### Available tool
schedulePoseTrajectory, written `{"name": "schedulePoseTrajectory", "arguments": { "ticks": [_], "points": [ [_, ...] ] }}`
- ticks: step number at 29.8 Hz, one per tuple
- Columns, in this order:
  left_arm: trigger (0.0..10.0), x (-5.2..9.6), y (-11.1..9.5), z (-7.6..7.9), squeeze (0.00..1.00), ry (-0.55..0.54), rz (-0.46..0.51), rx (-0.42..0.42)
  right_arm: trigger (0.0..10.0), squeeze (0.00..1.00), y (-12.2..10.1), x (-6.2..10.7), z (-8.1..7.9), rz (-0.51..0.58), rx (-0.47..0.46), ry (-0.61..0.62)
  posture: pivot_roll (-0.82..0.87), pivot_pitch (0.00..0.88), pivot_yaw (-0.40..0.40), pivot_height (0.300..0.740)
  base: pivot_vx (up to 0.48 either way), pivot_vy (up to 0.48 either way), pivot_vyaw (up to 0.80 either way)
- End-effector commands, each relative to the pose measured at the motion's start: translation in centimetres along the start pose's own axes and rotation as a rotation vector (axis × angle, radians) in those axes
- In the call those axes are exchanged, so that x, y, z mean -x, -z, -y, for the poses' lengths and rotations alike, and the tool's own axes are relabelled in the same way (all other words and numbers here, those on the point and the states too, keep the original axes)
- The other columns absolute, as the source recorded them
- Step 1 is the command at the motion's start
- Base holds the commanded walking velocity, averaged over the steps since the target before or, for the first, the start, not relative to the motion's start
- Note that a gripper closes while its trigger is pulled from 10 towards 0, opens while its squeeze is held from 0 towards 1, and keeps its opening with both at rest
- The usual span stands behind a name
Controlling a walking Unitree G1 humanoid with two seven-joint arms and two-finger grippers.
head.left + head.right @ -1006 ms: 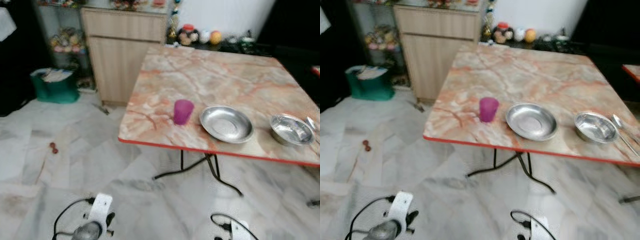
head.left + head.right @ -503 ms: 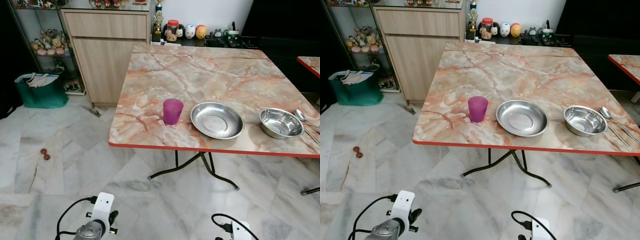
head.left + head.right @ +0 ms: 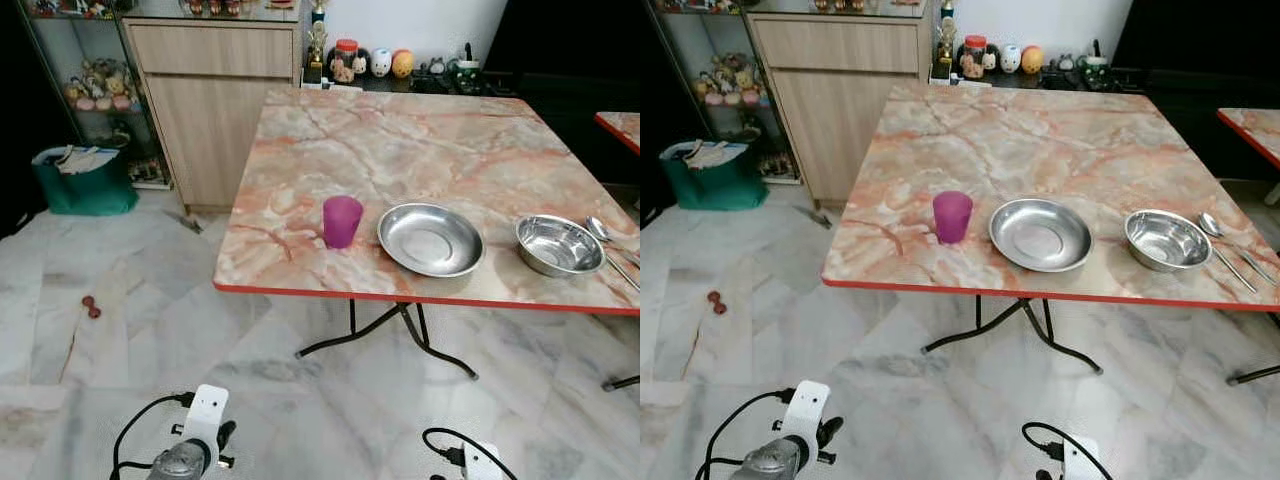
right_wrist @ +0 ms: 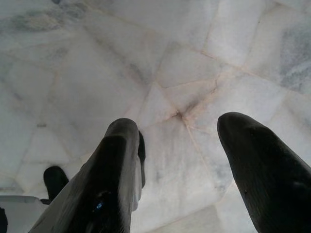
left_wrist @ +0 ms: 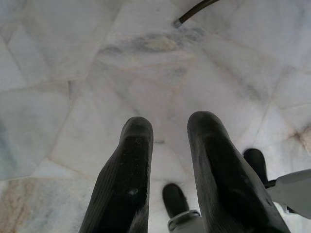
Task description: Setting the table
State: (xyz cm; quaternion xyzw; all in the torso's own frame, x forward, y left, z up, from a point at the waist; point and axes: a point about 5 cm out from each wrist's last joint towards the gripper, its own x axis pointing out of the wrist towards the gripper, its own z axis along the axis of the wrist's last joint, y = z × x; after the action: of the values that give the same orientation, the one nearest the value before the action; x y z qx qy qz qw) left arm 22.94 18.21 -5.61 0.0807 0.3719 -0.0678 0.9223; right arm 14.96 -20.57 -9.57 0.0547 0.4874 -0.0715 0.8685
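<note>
My left gripper point(image 5: 167, 141) hangs low over the marble floor point(image 3: 120, 330), fingers slightly parted, gripping nothing. Ahead and above it on the marble-top table point(image 3: 420, 150) I see a purple cup point(image 3: 342, 221), steel plate point(image 3: 431, 239), steel bowl point(image 3: 560, 244) and spoon point(image 3: 600, 229). My right gripper point(image 4: 177, 126) hangs spread wide, empty.
</note>
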Motion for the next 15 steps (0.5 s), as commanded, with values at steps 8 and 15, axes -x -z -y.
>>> {"name": "schedulePoseTrajectory", "arguments": {
  "ticks": [8, 15],
  "points": [
    [10.0, 0.13, 0.42, -0.22, 0.0, -0.005, -0.011, -0.002, 10.0, 0.0, -0.38, -0.02, 0.25, 0.014, 0.002, 0.007, 0.08, 0.0, -0.051, 0.74, 0.0, -0.368, 0.0],
    [10.0, 0.17, 0.59, -0.14, 0.0, -0.001, -0.015, -0.007, 10.0, 0.0, -0.44, -0.02, 0.29, 0.015, 0.008, 0.007, 0.08, 0.0, -0.053, 0.74, 0.0, -0.368, 0.0]
  ]
}}
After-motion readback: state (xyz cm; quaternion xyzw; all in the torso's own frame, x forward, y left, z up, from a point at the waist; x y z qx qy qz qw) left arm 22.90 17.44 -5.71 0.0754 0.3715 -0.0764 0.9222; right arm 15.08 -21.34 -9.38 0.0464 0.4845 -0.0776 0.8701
